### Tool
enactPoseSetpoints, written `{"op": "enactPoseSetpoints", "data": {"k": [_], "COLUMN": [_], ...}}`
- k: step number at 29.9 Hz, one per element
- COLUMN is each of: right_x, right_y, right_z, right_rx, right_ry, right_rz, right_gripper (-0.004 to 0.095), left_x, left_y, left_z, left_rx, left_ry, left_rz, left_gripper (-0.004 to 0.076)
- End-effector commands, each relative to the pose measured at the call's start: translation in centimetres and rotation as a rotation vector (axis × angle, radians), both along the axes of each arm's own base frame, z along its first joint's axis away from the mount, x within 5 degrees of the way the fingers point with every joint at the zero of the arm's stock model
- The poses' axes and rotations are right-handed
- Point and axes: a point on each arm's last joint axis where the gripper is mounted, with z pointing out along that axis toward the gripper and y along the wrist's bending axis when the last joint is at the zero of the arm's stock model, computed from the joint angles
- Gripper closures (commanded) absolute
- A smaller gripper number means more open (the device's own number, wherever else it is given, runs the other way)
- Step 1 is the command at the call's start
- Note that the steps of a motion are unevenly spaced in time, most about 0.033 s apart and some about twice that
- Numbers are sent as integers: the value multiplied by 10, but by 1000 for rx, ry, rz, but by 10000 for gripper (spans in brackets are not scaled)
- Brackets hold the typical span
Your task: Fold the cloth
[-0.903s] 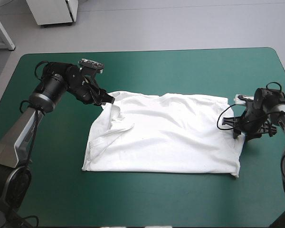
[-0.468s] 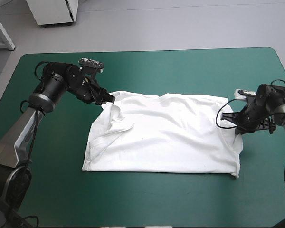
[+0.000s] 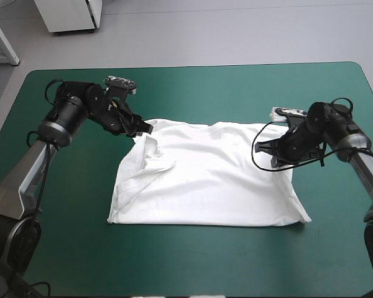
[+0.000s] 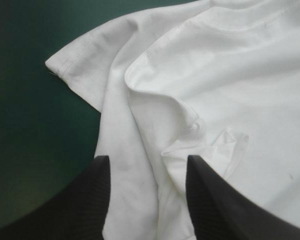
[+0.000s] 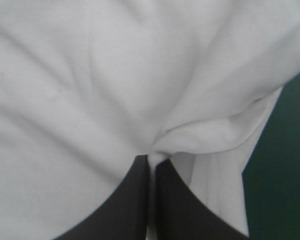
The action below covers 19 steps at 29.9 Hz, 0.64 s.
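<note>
Fold's barely started imo. The T-shirt point(image 3: 205, 186) lies mostly flat on the teal-green cover point(image 3: 193, 93). The right gripper point(image 5: 151, 159) is pinched tight on its edge, w/ a lifted flap point(image 5: 225, 135) bulging just ahead of the jaws. The left gripper point(image 4: 147, 162) has jaws apart, cloth lying between them, prob not clamped; can't tell if they touch it. Left to do: carry the flap across + flatten. In the way: a crumpled bunch point(image 4: 210, 142) just ahead of the left jaws, and a sleeve point(image 4: 82, 70) farther ahead.
</note>
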Motion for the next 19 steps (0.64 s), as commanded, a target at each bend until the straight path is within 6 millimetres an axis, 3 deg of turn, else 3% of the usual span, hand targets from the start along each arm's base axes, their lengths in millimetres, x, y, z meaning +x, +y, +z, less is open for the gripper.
{"op": "enactPoseSetpoints", "data": {"k": [1,5,10,15,18,19], "right_x": [6,16,23,22,21,19], "right_y": [6,8,12,14,13,13], "right_z": [3,-25,-43,-35,-17,-10], "right_rx": [10,6,36,53,50,42], "right_ry": [-18,73,123,116,94,96], "right_rz": [20,20,19,17,34,45], "right_gripper": [927,927,927,902,785,706], "left_x": [-9,-9,-9,-9,-9,-9], "left_y": [1,1,1,1,1,1], "left_z": [28,28,28,28,28,28], "left_rx": [-56,-56,-56,-56,-55,-55], "left_ry": [-97,-97,-97,-97,-95,-95], "left_rz": [9,9,9,9,9,9], "left_gripper": [378,378,378,378,378,378]}}
